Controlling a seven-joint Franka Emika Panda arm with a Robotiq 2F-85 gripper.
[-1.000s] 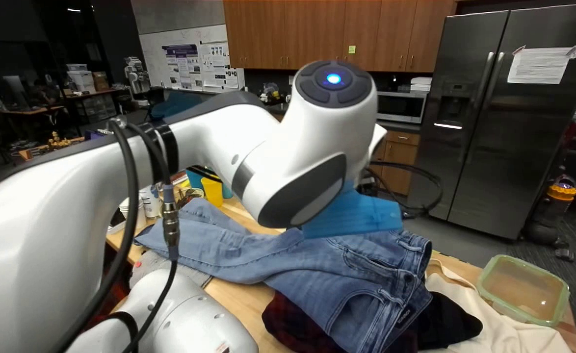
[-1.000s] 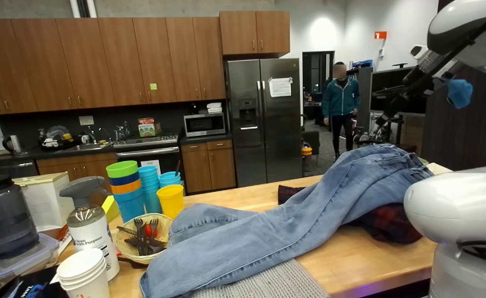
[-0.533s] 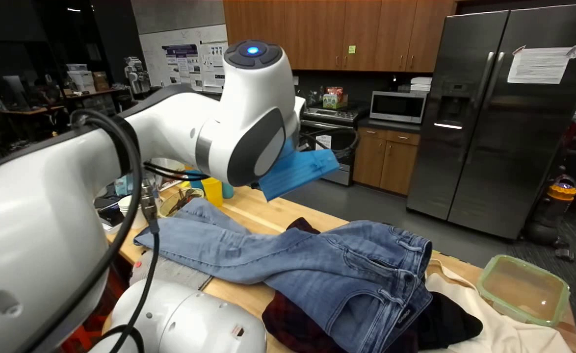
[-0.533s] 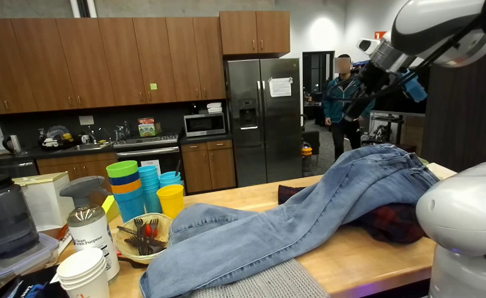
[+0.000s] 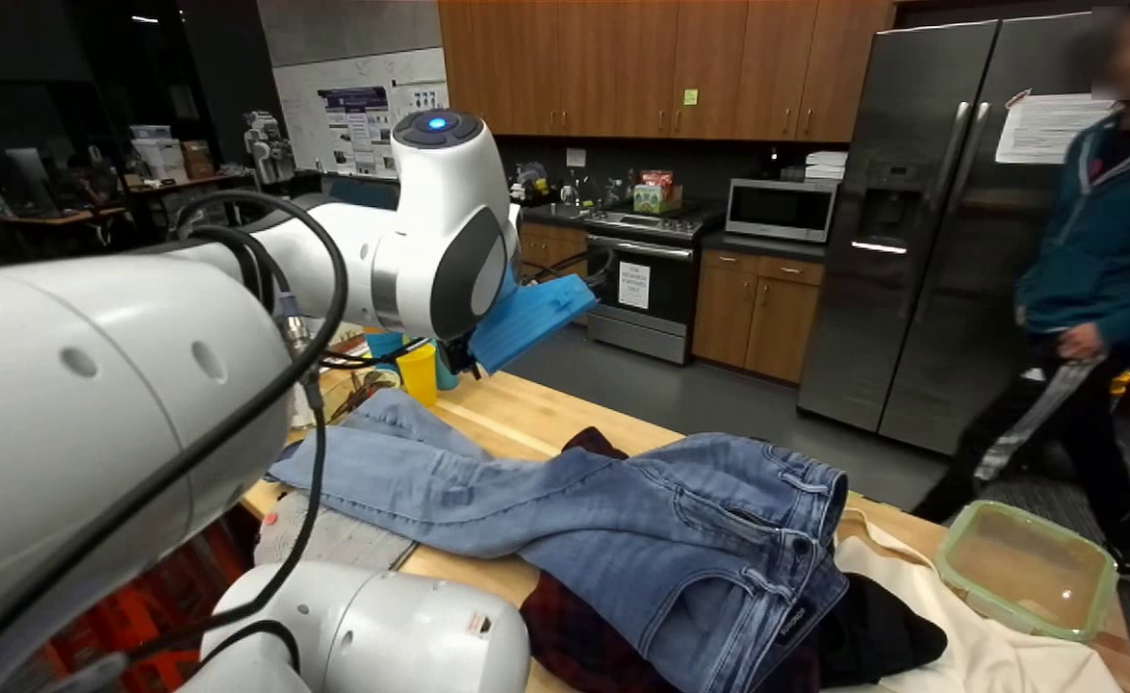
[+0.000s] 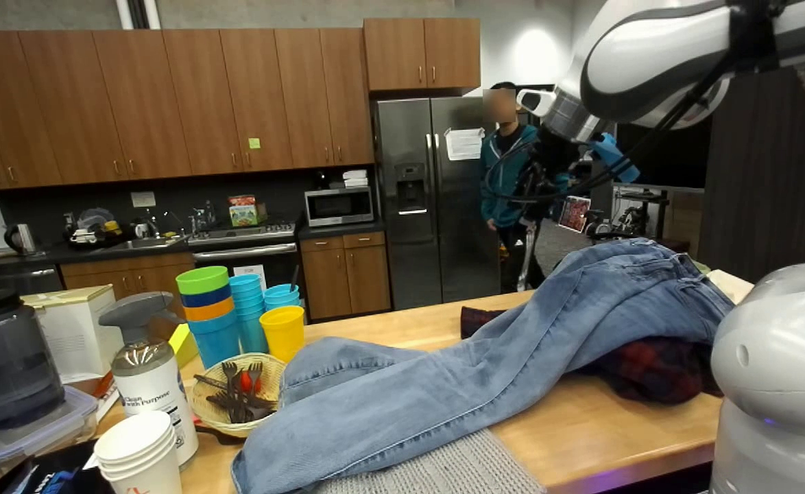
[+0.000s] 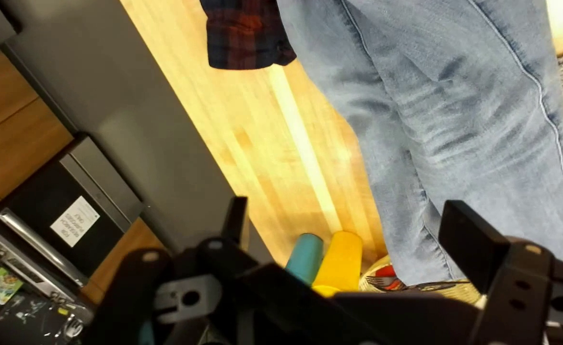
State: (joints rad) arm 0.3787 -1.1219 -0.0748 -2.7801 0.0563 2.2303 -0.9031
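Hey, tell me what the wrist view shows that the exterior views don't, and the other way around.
Only the wrist view gives a clear look at both fingers of the hand, spread apart. Only the exterior views show the person and the microwave. All of them share the jeans, the yellow cup and the dark red plaid cloth.

Below the matt hand (image 7: 346, 206), dull denim jeans (image 7: 444, 134) and rough knitted cloth (image 6: 443, 470) lie over a smooth, glossy wooden counter (image 7: 267, 143).
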